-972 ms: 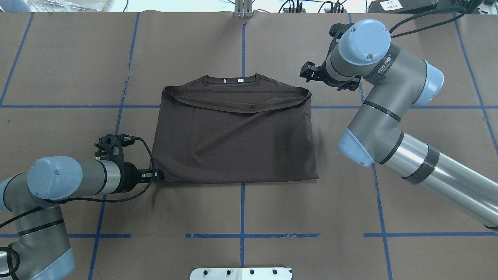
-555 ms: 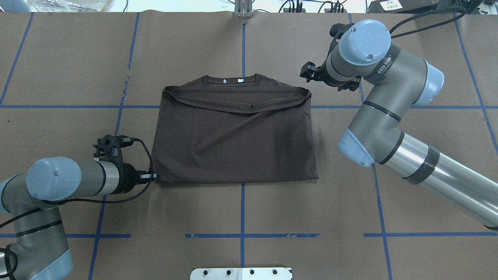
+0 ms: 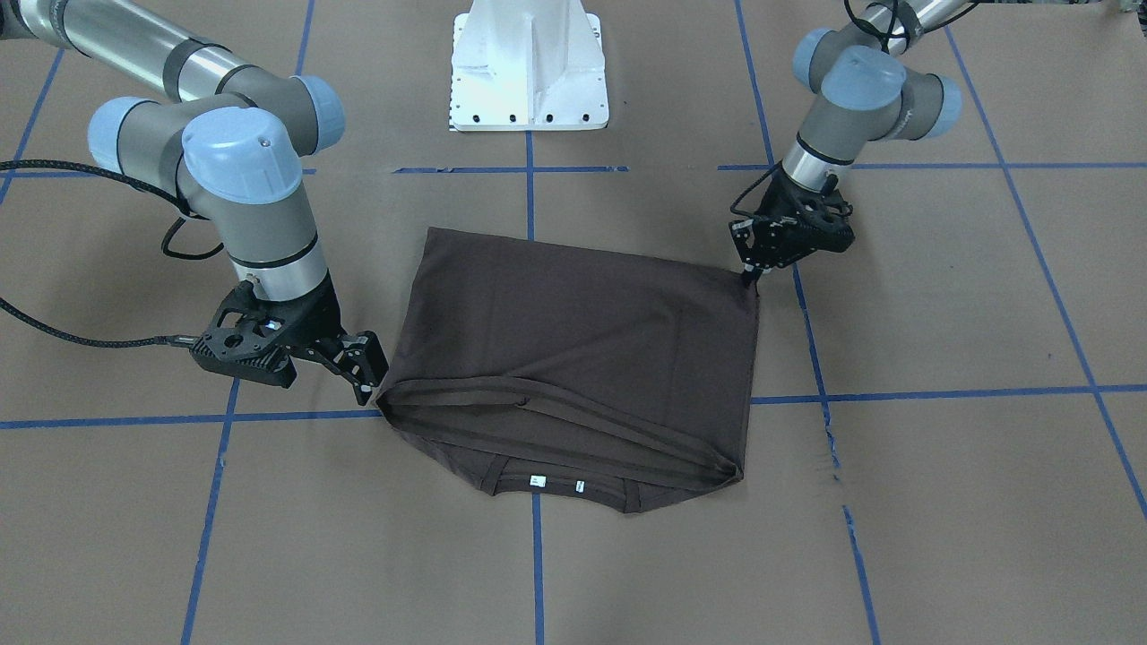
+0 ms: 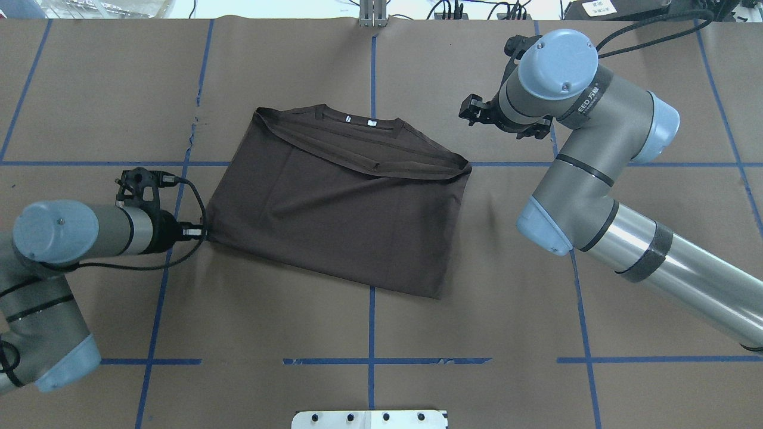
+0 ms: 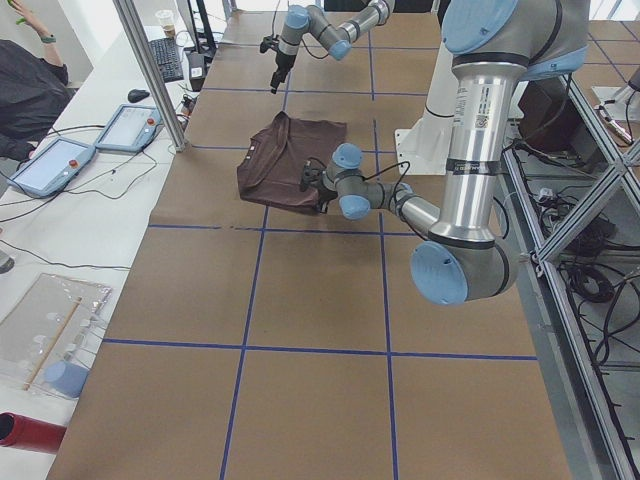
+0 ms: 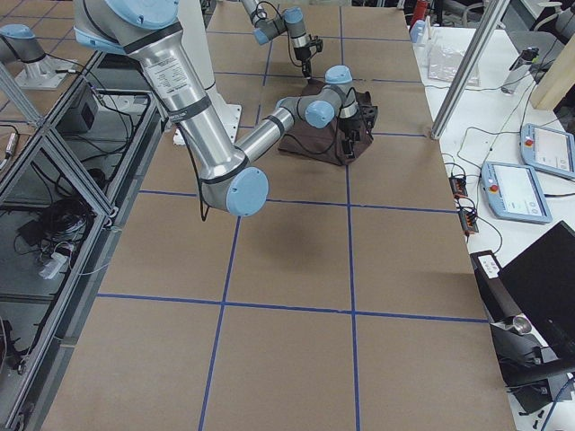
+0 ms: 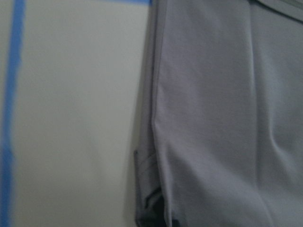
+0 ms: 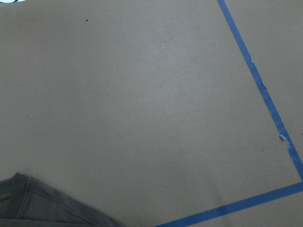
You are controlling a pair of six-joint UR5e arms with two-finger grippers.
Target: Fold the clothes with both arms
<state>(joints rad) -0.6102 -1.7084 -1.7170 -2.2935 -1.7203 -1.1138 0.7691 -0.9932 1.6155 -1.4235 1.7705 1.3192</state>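
Judging T-shirt (image 4: 340, 220) half folded, further folds outstanding; left gripper (image 4: 200, 233) clamps its corner, right gripper (image 3: 366, 372) hangs open alongside.

There is one dark brown cloth T-shirt (image 4: 334, 208). There are two silver-grey robot arms: the left arm (image 4: 113, 229) and the right arm (image 4: 575, 190). There is one white base (image 3: 529, 63).
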